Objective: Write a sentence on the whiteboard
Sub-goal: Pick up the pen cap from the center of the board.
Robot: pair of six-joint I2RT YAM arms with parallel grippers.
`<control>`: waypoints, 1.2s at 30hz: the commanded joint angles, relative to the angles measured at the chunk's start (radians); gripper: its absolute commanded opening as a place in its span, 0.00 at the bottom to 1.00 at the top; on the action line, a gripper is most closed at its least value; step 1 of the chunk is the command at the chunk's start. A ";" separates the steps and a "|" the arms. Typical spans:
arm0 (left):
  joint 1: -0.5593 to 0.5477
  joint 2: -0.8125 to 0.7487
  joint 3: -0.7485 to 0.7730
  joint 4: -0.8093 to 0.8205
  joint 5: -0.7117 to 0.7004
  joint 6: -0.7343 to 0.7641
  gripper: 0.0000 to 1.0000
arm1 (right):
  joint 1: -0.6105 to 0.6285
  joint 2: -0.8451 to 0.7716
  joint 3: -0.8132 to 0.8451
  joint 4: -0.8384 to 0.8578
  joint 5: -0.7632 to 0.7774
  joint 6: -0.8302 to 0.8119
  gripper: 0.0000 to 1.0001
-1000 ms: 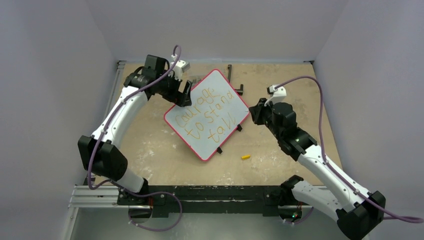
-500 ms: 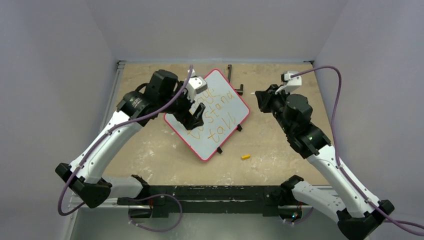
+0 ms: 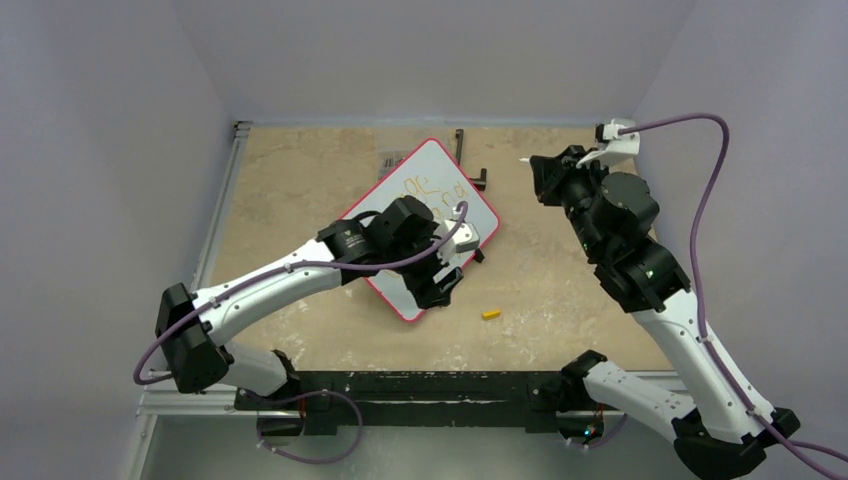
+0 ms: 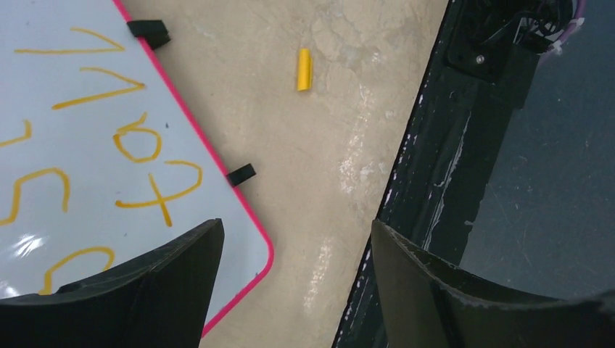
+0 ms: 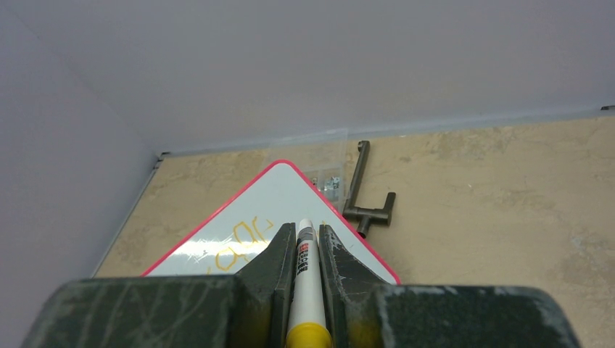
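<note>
The whiteboard [image 3: 430, 175] lies tilted on the table, its near half hidden under my left arm. The sentence [image 3: 416, 187] shows only in part in the top view. In the left wrist view the orange-yellow strokes [image 4: 138, 141] cross the board [image 4: 72, 167]. My left gripper [image 3: 441, 286] hovers over the board's near corner; it is open and empty [image 4: 297, 226]. My right gripper [image 3: 541, 170] is raised to the right of the board and shut [image 5: 301, 230] on a white marker [image 5: 305, 254] with a yellow end. The board [image 5: 279, 192] lies ahead of it.
A yellow marker cap [image 3: 491, 314] lies on the table near the board's near corner [image 4: 304, 69]. A black T-shaped tool [image 3: 472, 168] and a clear bag of small parts [image 5: 328, 181] lie behind the board. The black base rail [image 4: 435, 181] runs along the near edge. Walls close three sides.
My left arm swung from the board's far-left edge across the board to its near corner. My right arm drew back and up toward the far right, still holding the marker.
</note>
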 commanded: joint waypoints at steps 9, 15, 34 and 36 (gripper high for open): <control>-0.133 0.296 0.079 0.190 -0.067 0.007 0.61 | -0.001 -0.009 0.115 -0.108 0.068 0.016 0.00; -0.167 0.426 0.125 0.241 -0.087 -0.030 0.54 | -0.002 -0.032 0.194 -0.131 0.136 -0.014 0.00; -0.205 0.680 0.282 0.207 -0.138 -0.090 0.38 | -0.001 -0.025 0.239 -0.137 0.131 -0.052 0.00; -0.209 0.689 0.274 0.214 -0.143 -0.093 0.36 | -0.002 -0.022 0.239 -0.136 0.129 -0.052 0.00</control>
